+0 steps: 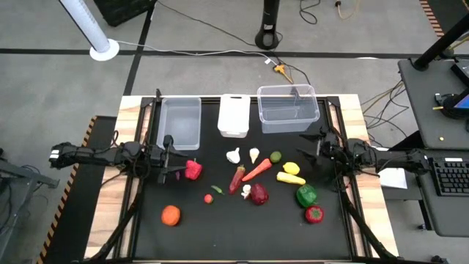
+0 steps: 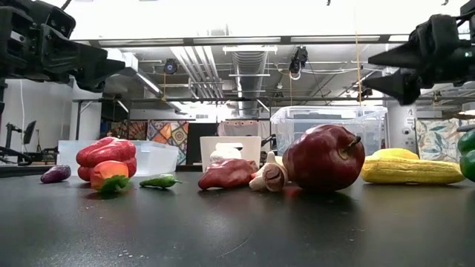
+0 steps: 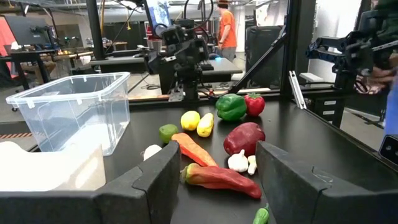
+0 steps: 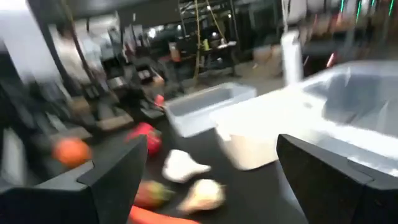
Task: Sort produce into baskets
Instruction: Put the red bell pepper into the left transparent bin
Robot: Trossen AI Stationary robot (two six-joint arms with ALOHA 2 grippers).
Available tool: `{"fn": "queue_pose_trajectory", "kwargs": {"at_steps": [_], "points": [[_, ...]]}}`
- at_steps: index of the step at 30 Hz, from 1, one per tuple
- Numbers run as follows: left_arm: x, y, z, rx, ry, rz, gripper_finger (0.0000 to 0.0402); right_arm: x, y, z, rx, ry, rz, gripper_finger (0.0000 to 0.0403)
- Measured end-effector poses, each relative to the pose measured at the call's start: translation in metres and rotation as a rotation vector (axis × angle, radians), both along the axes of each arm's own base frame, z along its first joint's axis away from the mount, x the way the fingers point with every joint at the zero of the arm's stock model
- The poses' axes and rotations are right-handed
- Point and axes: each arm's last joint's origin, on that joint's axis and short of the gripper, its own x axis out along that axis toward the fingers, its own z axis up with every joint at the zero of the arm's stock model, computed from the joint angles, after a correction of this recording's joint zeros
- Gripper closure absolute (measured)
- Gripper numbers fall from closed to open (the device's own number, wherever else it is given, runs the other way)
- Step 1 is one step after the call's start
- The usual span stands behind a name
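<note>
High view: left gripper [image 1: 178,168] on the table's left side, fingers spread and empty, tips just beside a red pepper [image 1: 193,169]; behind it, at the far edge, a clear tub [image 1: 180,122]. Right gripper [image 1: 314,147] on the table's right side, fingers likewise spread wide and holding nothing, just in front of the wider clear tub [image 1: 288,108], near a yellow lemon [image 1: 292,169]. Between the two clear tubs, a smaller white tub [image 1: 234,115].

Loose on the black table [image 1: 220,235] between the arms: white garlic [image 1: 234,155], a pale bulb [image 1: 254,155], a lime [image 1: 275,156], a carrot [image 1: 256,171], a long red chili [image 1: 237,178], a yellow banana-like piece [image 1: 291,178], a dark red round fruit [image 1: 259,193] with a small white mushroom-like piece [image 1: 247,191] touching it, a tiny green chili [image 1: 217,189] and a small red piece [image 1: 208,198]. Nearer the front edge: an orange [image 1: 171,214] on the left, well apart from the rest; a green pepper [image 1: 306,195] and a second red pepper [image 1: 314,214] on the right, close together.

All three tubs apparently without produce inside
</note>
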Motion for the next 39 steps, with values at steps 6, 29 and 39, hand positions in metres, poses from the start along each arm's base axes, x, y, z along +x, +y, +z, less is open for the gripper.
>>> {"fn": "queue_pose_trajectory", "kwargs": {"at_steps": [6,29,39], "points": [[0.000,0.000,0.000,0.000,0.000,0.000,0.0210,0.000,0.000,0.000,0.627,-0.173,0.021,0.0053],[-0.006,0.003,0.034,-0.811,-0.328,-0.049,0.0210,0.001,0.000,0.066,0.743,-0.418,0.072,0.0053],[0.006,0.003,0.072,-0.982,-0.045,0.111,0.0210,0.023,-0.004,0.116,0.619,0.023,-0.221,0.0053]]}}
